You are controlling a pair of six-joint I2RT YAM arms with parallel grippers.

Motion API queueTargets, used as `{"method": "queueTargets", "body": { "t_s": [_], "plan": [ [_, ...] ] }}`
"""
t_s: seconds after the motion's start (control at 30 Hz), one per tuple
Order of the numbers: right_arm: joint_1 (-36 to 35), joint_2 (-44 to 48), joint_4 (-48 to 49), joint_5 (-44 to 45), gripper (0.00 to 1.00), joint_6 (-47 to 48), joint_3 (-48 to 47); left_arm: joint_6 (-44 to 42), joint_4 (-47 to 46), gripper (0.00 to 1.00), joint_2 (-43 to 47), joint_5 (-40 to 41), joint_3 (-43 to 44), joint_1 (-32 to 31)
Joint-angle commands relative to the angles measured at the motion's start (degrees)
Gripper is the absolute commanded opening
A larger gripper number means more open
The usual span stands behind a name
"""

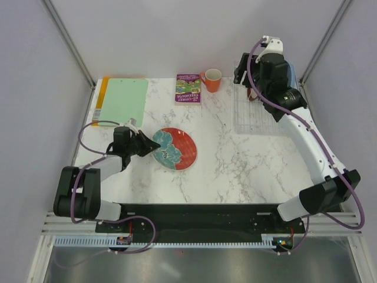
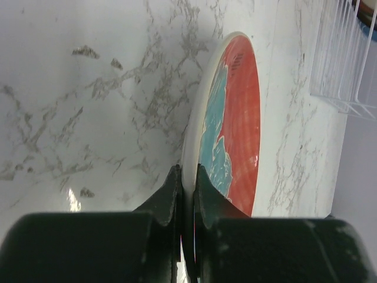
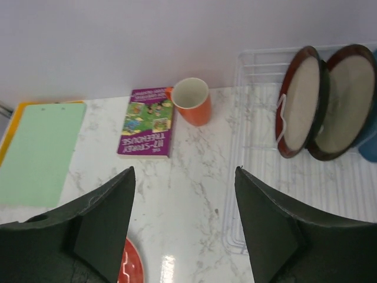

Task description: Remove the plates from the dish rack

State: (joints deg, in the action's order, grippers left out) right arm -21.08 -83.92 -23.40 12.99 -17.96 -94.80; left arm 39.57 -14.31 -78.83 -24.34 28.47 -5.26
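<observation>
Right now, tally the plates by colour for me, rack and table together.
Red-orange plate: 1, in the left gripper
Dark-red-rimmed plates: 2, in the dish rack
Light blue plate: 1, in the rack, only its edge in view
Total: 4

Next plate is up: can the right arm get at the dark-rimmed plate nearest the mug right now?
Probably yes. The right gripper is open near the dish rack, and that dark-rimmed plate stands on edge with its top rim exposed; nothing sits between them.
</observation>
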Motion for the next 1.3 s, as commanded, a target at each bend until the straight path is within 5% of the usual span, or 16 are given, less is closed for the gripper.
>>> {"method": "queueTargets", "body": {
  "t_s": [0.0,0.37,0.53,0.6,0.87,1.1,1.27],
  "plan": [
    [4.80,-4.75,-3.32,4.58,0.76,2.83,-4.85,-1.52,-8.55,0.02,-5.53,-0.27,6.51,0.95],
    [8.07,-30.68,-11.58,18.91,0.75,10.75,-27.26,-2.39,-7.32,0.02,-21.88,-1.32,17.84,1.74],
    [8.34,-33.32,-6.67,22.34,0.73,10.92,-26.75,-2.66,-5.91,0.04,-25.14,-0.11,19.17,1.74],
    [8.42,-34.64,-6.66,24.35,0.73,12.24,-28.32,-3.27,-5.73,0.18,-25.32,-0.01,18.91,1.83],
    [9.48,-41.58,-5.96,29.37,0.73,16.99,-32.89,-3.71,3.84,0.40,-27.61,2.54,25.41,1.83],
    [11.59,-46.15,-5.25,29.02,0.73,16.90,-34.65,-3.36,7.61,1.00,-28.31,2.72,27.16,1.83],
    [12.29,-49.40,-4.64,28.14,0.73,17.16,-37.64,-2.92,11.14,1.00,-27.79,3.85,28.40,1.74]
  ]
}}
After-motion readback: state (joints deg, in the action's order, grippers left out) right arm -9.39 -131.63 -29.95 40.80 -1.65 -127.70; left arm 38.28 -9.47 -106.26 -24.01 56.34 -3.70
